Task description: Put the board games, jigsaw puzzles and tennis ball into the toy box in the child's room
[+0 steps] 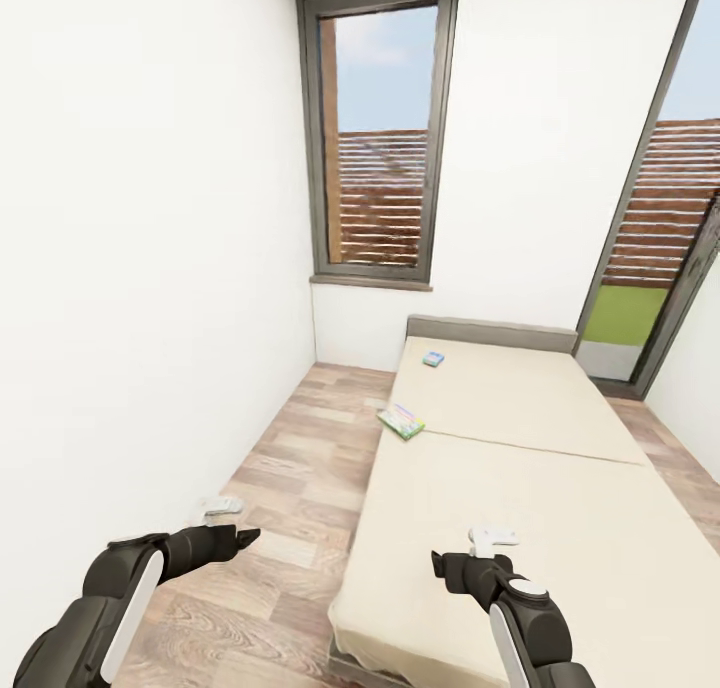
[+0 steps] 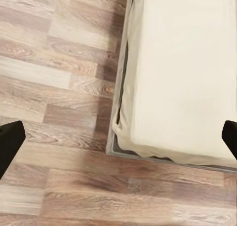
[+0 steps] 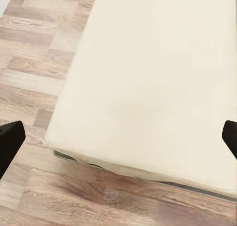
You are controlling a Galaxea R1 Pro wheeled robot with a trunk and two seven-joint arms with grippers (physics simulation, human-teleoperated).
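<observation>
**Ana:** While the robot stands at the foot of the bed, where are the toys?

**Ben:** Two board games lie on the mattress. The green one sits at the bed's left edge, at about 12 o'clock from the robot, and one corner seems to hang over the side. The small blue one lies farther, near the headboard, about 12 o'clock.

**Ana:** And the arms?

**Ben:** Both carry nothing. The left gripper hovers over the wood floor, the right gripper over the near end of the mattress. In each wrist view the fingertips stand far apart at the two sides, so both are released.

**Ana:** What may go wrong?

**Ben:** I think both games are too far to reach from here, so the base must go along the narrow strip between wall and bed. It may bump the frame. Also, a careless touch may push the green box off the edge to the floor.
</observation>
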